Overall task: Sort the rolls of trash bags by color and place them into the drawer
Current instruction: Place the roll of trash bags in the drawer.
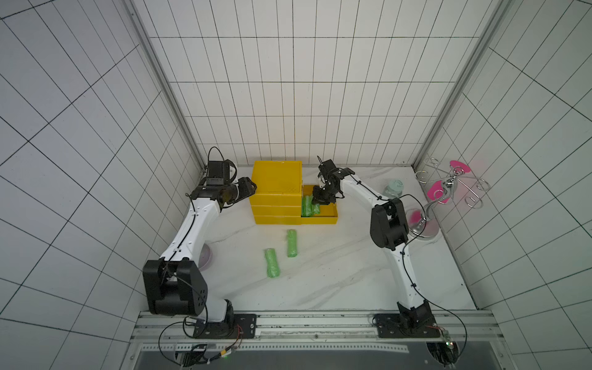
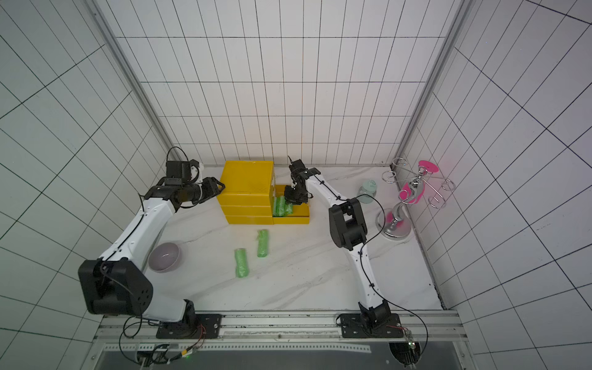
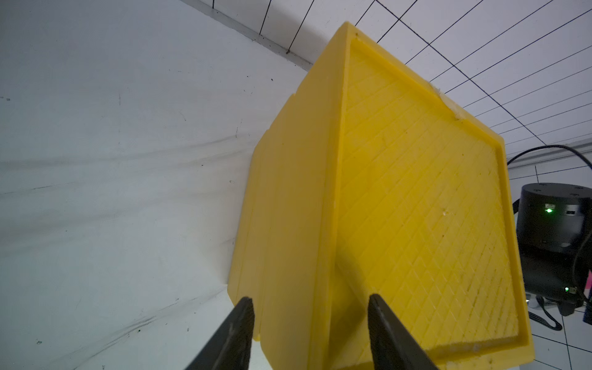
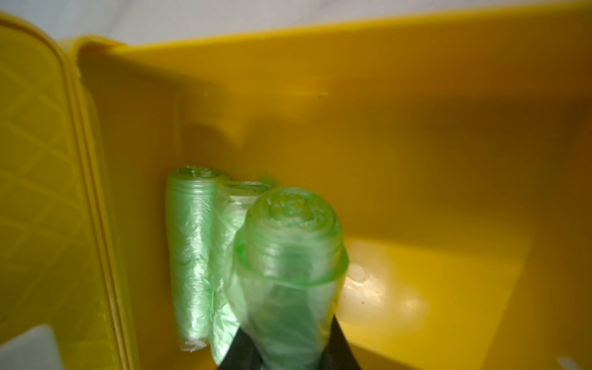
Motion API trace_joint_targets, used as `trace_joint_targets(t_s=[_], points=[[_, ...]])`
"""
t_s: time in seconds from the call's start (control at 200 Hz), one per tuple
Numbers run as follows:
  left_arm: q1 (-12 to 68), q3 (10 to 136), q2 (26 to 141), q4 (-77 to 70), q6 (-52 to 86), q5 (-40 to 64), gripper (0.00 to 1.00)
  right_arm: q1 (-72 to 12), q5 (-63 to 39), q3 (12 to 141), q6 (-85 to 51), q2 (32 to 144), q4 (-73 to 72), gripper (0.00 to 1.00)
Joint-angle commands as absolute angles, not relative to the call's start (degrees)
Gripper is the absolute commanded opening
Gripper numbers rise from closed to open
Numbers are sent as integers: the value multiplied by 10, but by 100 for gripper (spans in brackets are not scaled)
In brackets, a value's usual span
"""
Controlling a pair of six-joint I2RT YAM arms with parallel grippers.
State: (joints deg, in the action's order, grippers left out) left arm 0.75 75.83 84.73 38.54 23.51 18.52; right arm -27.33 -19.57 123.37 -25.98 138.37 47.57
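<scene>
The yellow drawer unit (image 1: 277, 176) stands at the back, its lowest drawer (image 1: 330, 219) pulled out to the right. Two light green rolls (image 1: 307, 205) lie side by side against the drawer's left end (image 4: 189, 256). My right gripper (image 1: 318, 200) hangs over this drawer, shut on a third green roll (image 4: 291, 230), which points down into it. Two more green rolls (image 1: 291, 243) (image 1: 272, 262) lie on the table in front of the unit. My left gripper (image 1: 251, 189) is at the unit's left side, open, its jaws astride the unit's upper left edge (image 3: 333, 192).
A purple bowl (image 2: 165, 252) sits by the left arm. At the right stand a pale mint jar (image 1: 394, 188) and a chrome wire stand with pink parts (image 1: 448, 189) on a round base (image 1: 423, 229). Tiled walls close in three sides.
</scene>
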Motion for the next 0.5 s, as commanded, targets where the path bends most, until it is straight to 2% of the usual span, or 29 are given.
trace_joint_targets(t_s=[0.0,0.125,0.27,0.495], points=[[10,753,853,377,231,193,56,-288,-231,1276,-280,1404,487,23],[11,751,853,378,229,193,56,-290,-246,1266,-302,1402,468,33],[11,747,850,378,230,194,56,-288,-228,1242,-306,1375,454,49],[11,745,845,377,230,189,56,-269,-211,1181,-298,1297,435,56]])
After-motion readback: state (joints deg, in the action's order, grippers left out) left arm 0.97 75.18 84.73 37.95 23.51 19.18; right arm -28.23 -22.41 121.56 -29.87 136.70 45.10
